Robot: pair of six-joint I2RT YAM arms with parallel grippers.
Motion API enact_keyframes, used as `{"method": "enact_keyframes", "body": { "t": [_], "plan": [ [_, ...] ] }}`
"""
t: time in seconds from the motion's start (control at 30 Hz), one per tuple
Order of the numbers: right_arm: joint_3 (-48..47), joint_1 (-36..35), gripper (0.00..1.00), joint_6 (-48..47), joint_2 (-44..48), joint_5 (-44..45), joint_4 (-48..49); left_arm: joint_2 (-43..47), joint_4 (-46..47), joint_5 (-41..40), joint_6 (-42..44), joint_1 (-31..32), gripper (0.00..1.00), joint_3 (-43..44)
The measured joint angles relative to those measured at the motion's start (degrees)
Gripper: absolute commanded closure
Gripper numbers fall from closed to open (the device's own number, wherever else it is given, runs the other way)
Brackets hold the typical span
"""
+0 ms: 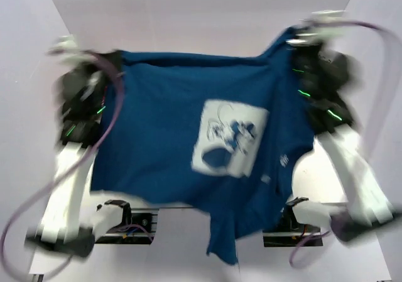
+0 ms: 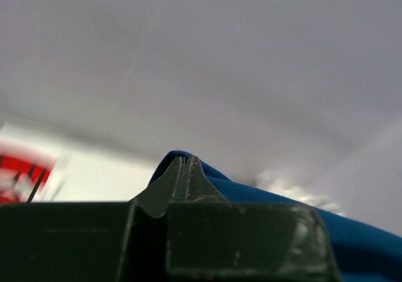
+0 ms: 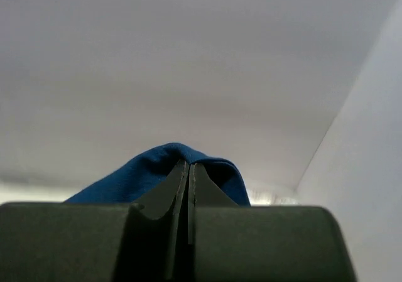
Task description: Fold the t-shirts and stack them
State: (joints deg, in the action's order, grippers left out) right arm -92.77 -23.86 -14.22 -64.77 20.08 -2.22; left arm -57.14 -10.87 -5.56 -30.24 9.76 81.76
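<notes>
The navy blue t-shirt (image 1: 169, 125) with a pale square cartoon print hangs spread in the air between both arms, high above the table. My left gripper (image 1: 116, 59) is shut on its upper left corner; in the left wrist view the gripper (image 2: 183, 159) pinches blue cloth (image 2: 264, 197). My right gripper (image 1: 292, 43) is shut on the upper right corner; in the right wrist view the gripper (image 3: 188, 164) pinches a blue fold (image 3: 151, 166). One lower corner dangles low at the front middle. The other t-shirts are hidden from the top view.
White walls (image 1: 188, 12) enclose the table on the far side and both sides. The arm bases (image 1: 125, 222) stand at the near edge. A blurred red-and-white shape (image 2: 22, 175) shows at the left edge of the left wrist view.
</notes>
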Motion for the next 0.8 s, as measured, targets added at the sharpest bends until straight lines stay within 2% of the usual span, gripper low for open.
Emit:
{"method": "enact_keyframes", "body": {
  "t": [0.07,0.13,0.17,0.2,0.23,0.27,0.3,0.4,0.47,0.53,0.6,0.8],
  "plan": [
    [4.70,0.50,1.00,-0.39,-8.28,1.22,1.97,-8.04,0.22,-3.21,-0.63,-0.11,0.86,-3.96],
    [7.76,1.22,1.00,-0.11,-17.75,1.01,2.34,-18.95,-0.07,-5.92,-1.05,-0.20,0.42,-7.56],
    [8.87,1.55,1.00,0.17,-22.32,0.48,2.16,-24.30,-0.72,-6.71,-1.25,-0.22,0.24,-8.57],
    [9.31,2.03,0.98,0.55,-27.02,-0.15,1.84,-29.55,-1.77,-7.85,-1.86,-0.22,0.14,-8.96],
    [9.31,2.45,0.83,0.94,-31.21,-0.90,1.75,-35.26,-3.43,-8.72,-2.19,-0.22,0.01,-8.94],
    [9.14,2.86,0.22,1.75,-35.87,-1.73,1.53,-40.46,-5.66,-9.44,-2.51,-0.24,0.01,-7.98],
    [8.11,3.21,0.10,2.60,-39.95,-2.73,0.61,-44.98,-7.93,-10.19,-2.99,-0.24,0.01,-6.38],
    [0.50,3.78,0.10,3.93,-50.93,-5.64,-5.70,-57.13,-15.65,-12.17,-3.69,-0.26,0.01,3.17],
    [-4.11,3.98,0.10,5.25,-55.10,-7.17,-8.55,-59.67,-16.92,-12.74,-3.76,-0.26,0.01,6.58],
    [-4.50,3.96,0.10,6.56,-55.39,-8.61,-10.01,-58.66,-16.94,-13.09,-3.72,-0.17,0.01,6.88],
    [-1.88,3.91,0.10,9.03,-52.78,-10.03,-9.29,-55.76,-15.15,-12.79,-3.48,0.00,0.01,5.27],
    [17.35,3.76,0.10,17.86,-35.19,-13.46,-7.43,-45.59,-6.10,-8.04,-1.49,0.35,0.01,-5.01]
  ]
}}
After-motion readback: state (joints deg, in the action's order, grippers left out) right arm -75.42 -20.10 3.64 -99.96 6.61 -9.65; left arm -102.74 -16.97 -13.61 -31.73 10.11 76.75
